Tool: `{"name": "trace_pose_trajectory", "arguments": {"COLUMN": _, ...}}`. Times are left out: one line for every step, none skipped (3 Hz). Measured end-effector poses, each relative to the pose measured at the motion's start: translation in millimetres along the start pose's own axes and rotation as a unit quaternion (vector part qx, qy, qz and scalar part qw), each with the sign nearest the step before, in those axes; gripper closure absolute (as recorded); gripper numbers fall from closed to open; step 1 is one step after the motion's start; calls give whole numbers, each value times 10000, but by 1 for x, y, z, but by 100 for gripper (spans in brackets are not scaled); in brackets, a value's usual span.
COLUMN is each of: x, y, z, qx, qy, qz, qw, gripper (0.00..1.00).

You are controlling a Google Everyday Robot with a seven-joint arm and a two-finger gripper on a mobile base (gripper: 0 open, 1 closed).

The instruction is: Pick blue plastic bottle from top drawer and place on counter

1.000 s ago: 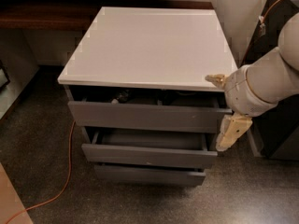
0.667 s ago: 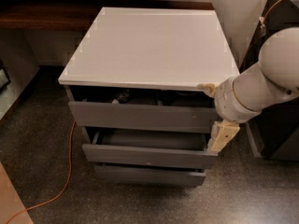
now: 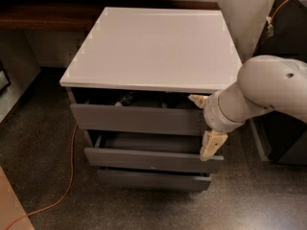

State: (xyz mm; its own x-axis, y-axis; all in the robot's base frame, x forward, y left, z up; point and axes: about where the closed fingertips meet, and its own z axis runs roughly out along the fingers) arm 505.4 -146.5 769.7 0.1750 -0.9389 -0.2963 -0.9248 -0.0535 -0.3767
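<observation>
Grey laminate, flat and handle-less, faces you on the top drawer (image 3: 139, 120), which stands only a little way out under the counter (image 3: 153, 47). That leaves a narrow dark slot between its rim and the white slab. The gripper (image 3: 199, 127) sits at the right end of that drawer front, its cream fingers (image 3: 211, 144) spread wide and holding nothing. The upper one lies at the drawer rim and the lower one hangs down before the second drawer (image 3: 153, 159). Left of the upper finger, inside the slot, you can see a few dark lumps (image 3: 125, 98). I cannot tell the bottle among them, so take it as lying somewhere in that drawer, to the left of the fingers. For the step in hand, I judge the slot too tight for a clean reach. You would do well to widen it first, then come in from above with the fingers straddling the bottle's slim body, not its cap. Thin clear plastic is likely to dent and slip, so close gently and squarely. The counter above the fingers looks smooth, matte and level, a good place to set it down. Below and to the left of the fingers, an orange cable (image 3: 72, 166) trails over the speckled floor (image 3: 38, 143).
</observation>
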Motion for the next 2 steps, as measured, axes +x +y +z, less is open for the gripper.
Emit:
{"name": "trace_pose_trajectory", "arguments": {"x": 8, "y": -7, "z": 30, "qx": 33, "qy": 106, "qz": -142, "qw": 9998, "gripper": 0}}
{"name": "trace_pose_trajectory", "arguments": {"x": 14, "y": -15, "z": 58, "qx": 21, "qy": 115, "qz": -274, "qw": 9996, "gripper": 0}}
